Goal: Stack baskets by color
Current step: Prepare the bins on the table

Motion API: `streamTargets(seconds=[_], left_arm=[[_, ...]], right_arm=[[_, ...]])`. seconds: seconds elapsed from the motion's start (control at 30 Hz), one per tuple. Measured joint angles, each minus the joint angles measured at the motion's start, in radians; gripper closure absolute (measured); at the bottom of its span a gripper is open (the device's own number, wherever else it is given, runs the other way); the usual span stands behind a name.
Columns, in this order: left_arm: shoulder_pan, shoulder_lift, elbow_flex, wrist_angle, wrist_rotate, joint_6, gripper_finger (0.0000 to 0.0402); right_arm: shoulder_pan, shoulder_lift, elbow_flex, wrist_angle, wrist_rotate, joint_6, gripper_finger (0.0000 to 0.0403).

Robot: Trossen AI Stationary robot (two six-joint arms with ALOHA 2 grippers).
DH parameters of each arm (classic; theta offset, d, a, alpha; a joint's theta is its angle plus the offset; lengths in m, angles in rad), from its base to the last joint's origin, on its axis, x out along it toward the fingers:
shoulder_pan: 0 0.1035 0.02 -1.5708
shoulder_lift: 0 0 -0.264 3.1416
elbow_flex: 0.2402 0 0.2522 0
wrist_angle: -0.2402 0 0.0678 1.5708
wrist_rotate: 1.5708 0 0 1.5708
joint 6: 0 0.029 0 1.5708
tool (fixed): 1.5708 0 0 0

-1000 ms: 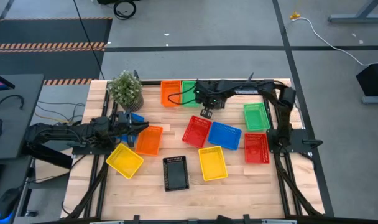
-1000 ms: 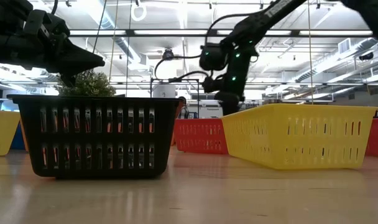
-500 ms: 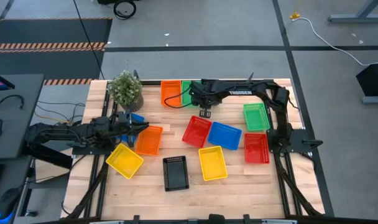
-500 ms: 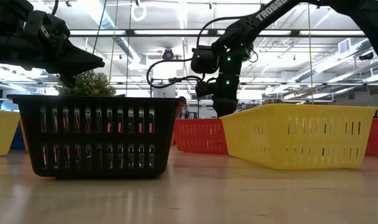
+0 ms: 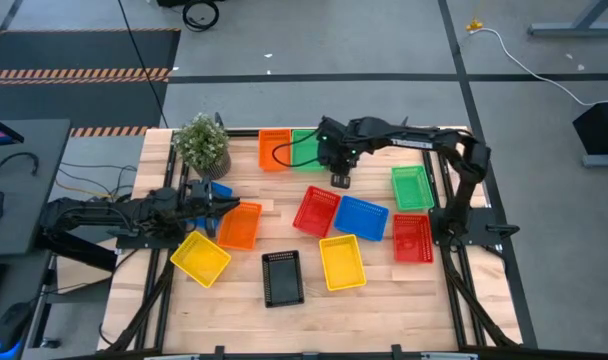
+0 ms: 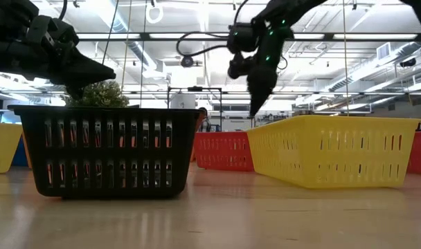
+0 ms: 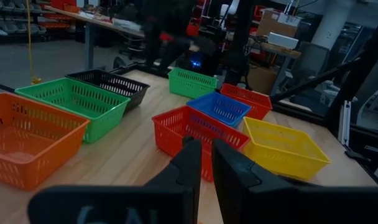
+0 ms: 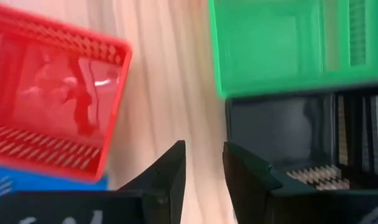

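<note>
Although the baskets were spread over the table, the black basket at upper centre looked light, stiff and thin-walled; I judged its rim the best hold. Right hand hung released and empty at upper centre; left hand at left was nearly clenched, empty.

right gripper jaws apart, left gripper narrow

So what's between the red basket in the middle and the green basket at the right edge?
In the high view, the blue basket lies between the red basket and green basket.
</note>
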Motion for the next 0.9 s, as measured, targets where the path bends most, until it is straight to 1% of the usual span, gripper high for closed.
streamTargets(seconds=[0.13,0.3,0.43,0.6,0.67,0.77,0.83,0.9], left_arm=[[0.000,0.000,0.000,-0.002,0.000,0.000,0.0356],[0.000,0.000,0.000,-0.002,0.001,0.000,0.0354],[0.000,0.000,0.000,-0.002,0.001,0.000,0.0358],[0.000,0.000,0.000,-0.001,0.001,0.002,0.0362],[0.000,0.000,0.000,-0.001,0.001,0.002,0.0361],[0.000,0.000,0.000,-0.001,0.000,0.003,0.0357],[0.000,0.000,0.000,-0.001,0.000,0.015,0.0356],[0.000,0.000,0.000,-0.001,0.000,0.028,0.0356]], right_arm=[[0.018,-0.071,-0.042,-0.059,0.001,0.028,0.0291],[0.084,-0.222,-0.211,-0.034,-0.002,0.092,0.0291],[0.144,-0.361,-0.372,-0.025,0.005,0.229,0.0291],[0.198,-0.536,-0.547,-0.076,0.081,0.450,0.0291],[0.209,-0.601,-0.602,-0.083,0.080,0.534,0.0291],[0.222,-0.680,-0.670,-0.037,0.048,0.661,0.0291],[0.229,-0.709,-0.714,0.036,-0.033,0.695,0.0291],[0.248,-0.723,-0.753,0.148,-0.151,0.656,0.0291]])
